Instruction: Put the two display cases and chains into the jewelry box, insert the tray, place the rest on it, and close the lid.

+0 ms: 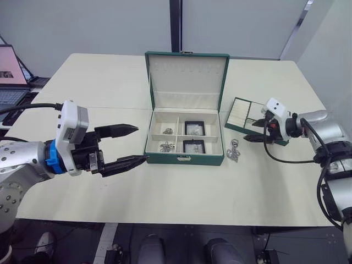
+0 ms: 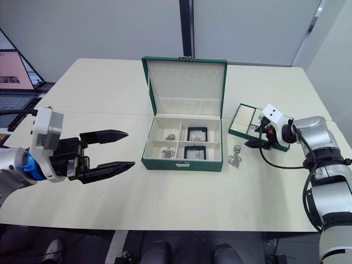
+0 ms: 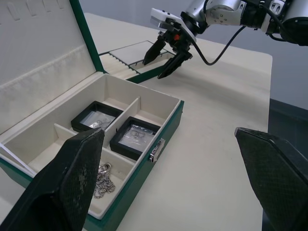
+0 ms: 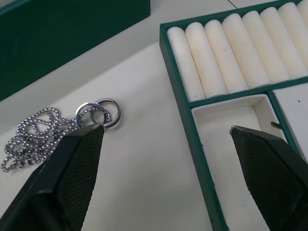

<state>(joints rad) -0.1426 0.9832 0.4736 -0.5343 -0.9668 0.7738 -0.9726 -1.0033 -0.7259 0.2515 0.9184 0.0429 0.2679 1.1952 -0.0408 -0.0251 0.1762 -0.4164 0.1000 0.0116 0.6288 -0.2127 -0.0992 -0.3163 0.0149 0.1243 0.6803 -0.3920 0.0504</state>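
Note:
The dark green jewelry box [image 1: 185, 159] stands open mid-table with its lid [image 1: 187, 80] upright. Two black-framed display cases [image 1: 194, 128] [image 1: 193, 146] lie in its right compartments. Small silver chains [image 1: 168, 131] [image 1: 166, 147] lie in its left ones. Another chain [image 1: 233, 151] rests on the table just right of the box. The tray [image 1: 240, 114] lies further right. My right gripper [image 1: 250, 131] hovers open at the tray's near-left corner, beside that loose chain [image 4: 48, 127], holding nothing. Left of the box, my left gripper [image 1: 142, 143] is open and empty.
A laptop [image 1: 11, 74] sits at the table's far left edge. The pale table [image 1: 181, 192] has bare room in front of the box and behind the tray. A cable [image 1: 275, 157] loops from my right wrist.

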